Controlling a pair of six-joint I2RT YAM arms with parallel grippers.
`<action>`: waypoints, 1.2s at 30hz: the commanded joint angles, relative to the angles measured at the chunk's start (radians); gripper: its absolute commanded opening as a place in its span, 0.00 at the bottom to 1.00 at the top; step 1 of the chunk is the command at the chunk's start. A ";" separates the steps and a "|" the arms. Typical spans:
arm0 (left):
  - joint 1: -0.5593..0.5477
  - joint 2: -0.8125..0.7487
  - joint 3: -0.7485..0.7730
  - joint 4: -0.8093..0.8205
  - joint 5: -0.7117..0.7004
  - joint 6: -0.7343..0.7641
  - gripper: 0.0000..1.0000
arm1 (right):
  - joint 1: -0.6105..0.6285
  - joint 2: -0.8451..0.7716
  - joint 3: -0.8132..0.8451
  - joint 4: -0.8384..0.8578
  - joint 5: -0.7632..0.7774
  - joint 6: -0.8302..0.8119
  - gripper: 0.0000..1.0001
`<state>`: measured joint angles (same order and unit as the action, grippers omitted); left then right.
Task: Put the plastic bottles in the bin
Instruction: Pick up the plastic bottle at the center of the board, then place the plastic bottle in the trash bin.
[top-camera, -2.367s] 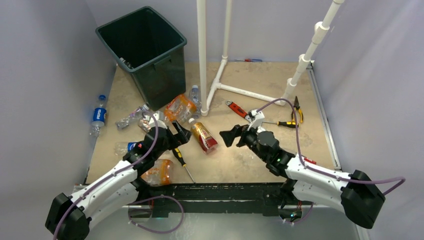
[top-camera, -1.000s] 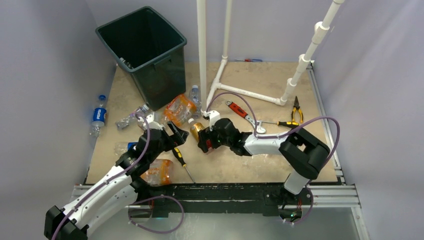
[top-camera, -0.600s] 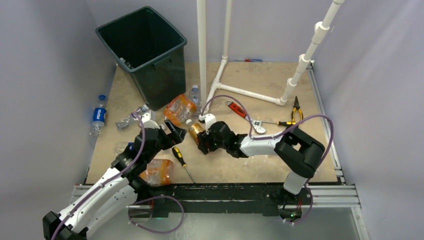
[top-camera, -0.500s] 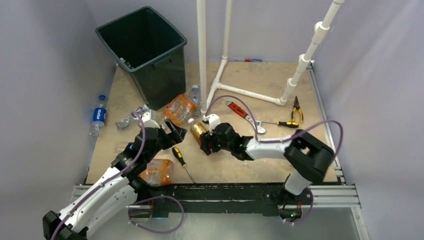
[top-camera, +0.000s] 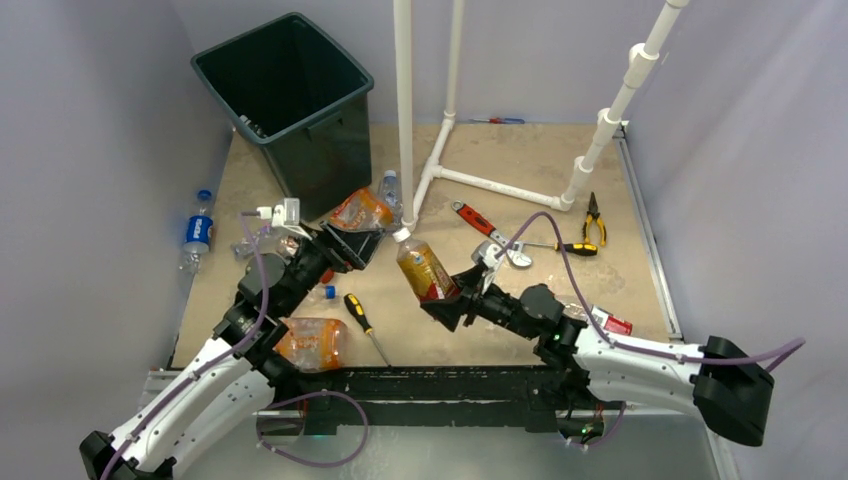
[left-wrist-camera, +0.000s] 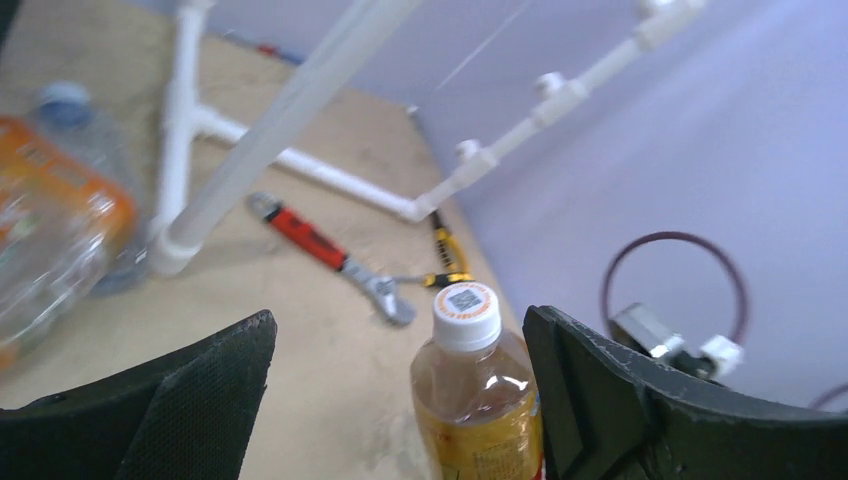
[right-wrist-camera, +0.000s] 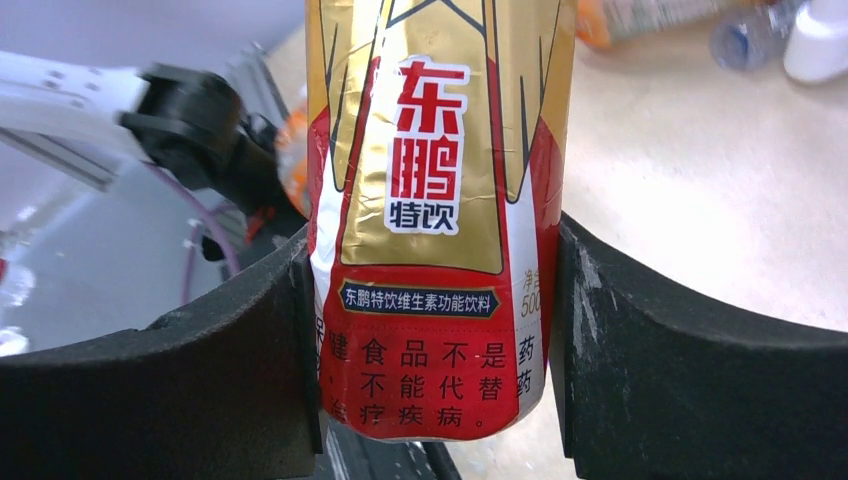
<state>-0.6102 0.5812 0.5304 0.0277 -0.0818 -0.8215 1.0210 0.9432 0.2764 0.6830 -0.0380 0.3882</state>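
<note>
While the right end effector (top-camera: 447, 300) is gripping a plastic bottle (top-camera: 424, 268) with a red and gold label by its lower part, the two fingers are pressing on both sides of the label, about half closed. This bottle is being held over the middle of the table (top-camera: 560, 150), tilted, with its white cap pointing to the far left. The left end effector (top-camera: 350, 246) is hovering just left of that cap with the jaws spread wide, and it is holding nothing; in the left wrist view the held bottle is showing beyond the open fingers, not between them. Just on its far side an orange-labelled bottle (top-camera: 360, 210) is lying close to the bin (top-camera: 320, 150), which is standing at the far left of the table. A small clear bottle (top-camera: 389, 188) is lying beside the foot of a white pipe frame (top-camera: 404, 110). Another crushed orange bottle (top-camera: 312, 342) is lying at the near left, touching the left arm, and a Pepsi bottle (top-camera: 198, 232) is lying at the left edge. One screwdriver (top-camera: 360, 315) is lying between the two arms, while a red wrench (top-camera: 478, 220), pliers (top-camera: 594, 215) and a second screwdriver (top-camera: 572, 248) are lying on the right half, well apart from the bin.
</note>
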 joint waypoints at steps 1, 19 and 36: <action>-0.002 0.036 0.038 0.332 0.214 0.035 0.95 | 0.004 -0.079 -0.049 0.220 -0.053 0.060 0.47; -0.001 0.241 0.167 0.393 0.490 0.069 0.70 | 0.005 -0.011 -0.054 0.395 -0.097 0.127 0.44; -0.002 0.274 0.154 0.402 0.573 0.058 0.33 | 0.005 0.037 -0.033 0.436 -0.065 0.132 0.44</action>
<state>-0.6086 0.8574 0.6727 0.3794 0.4438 -0.7643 1.0233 0.9749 0.2138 1.0489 -0.1246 0.5137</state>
